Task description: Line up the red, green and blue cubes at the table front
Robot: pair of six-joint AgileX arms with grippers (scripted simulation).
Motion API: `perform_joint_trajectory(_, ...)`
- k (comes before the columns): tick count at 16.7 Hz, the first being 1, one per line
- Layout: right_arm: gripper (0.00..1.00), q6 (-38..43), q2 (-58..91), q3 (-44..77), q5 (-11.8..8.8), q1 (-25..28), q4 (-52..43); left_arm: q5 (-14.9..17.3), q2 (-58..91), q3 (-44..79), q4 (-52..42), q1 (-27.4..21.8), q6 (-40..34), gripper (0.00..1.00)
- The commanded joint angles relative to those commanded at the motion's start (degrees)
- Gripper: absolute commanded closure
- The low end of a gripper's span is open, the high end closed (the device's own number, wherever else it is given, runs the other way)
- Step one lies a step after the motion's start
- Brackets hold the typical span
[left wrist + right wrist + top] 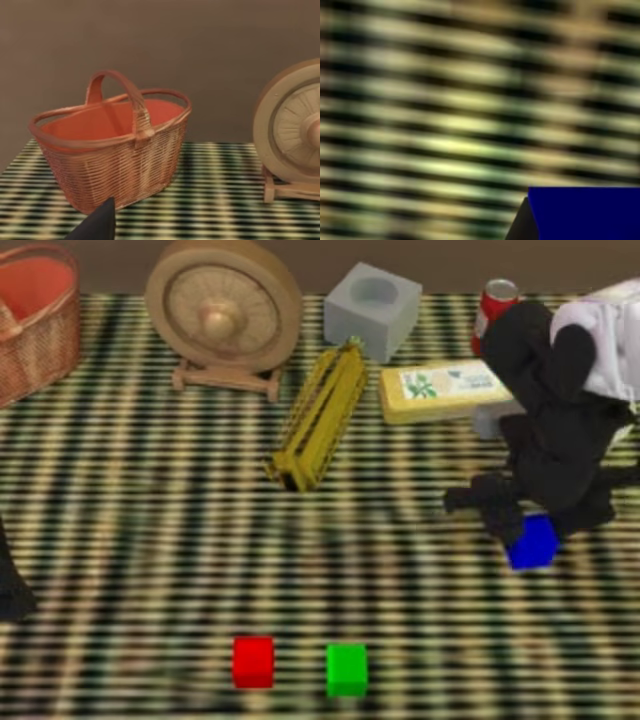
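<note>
Blue cube (533, 543) right of bench (150, 540) middle, under right pincer (512, 525); finger beside cube face, grip cannot be told. Red cube (253, 661), green cube (346, 669) near front edge. Likely light, rigid, glossy-slippery: pinch opposite flat faces squarely. Left pincer (12, 590) parked left edge, state unclear.
</note>
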Motion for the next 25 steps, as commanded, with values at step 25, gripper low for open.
perform_joint_trajectory(25, 1.00, 27.6, -1.4, -16.5, 1.2, 19.3, 16.4, 0.0, 0.0, 0.0, 0.0, 0.0, 0.0, 0.00)
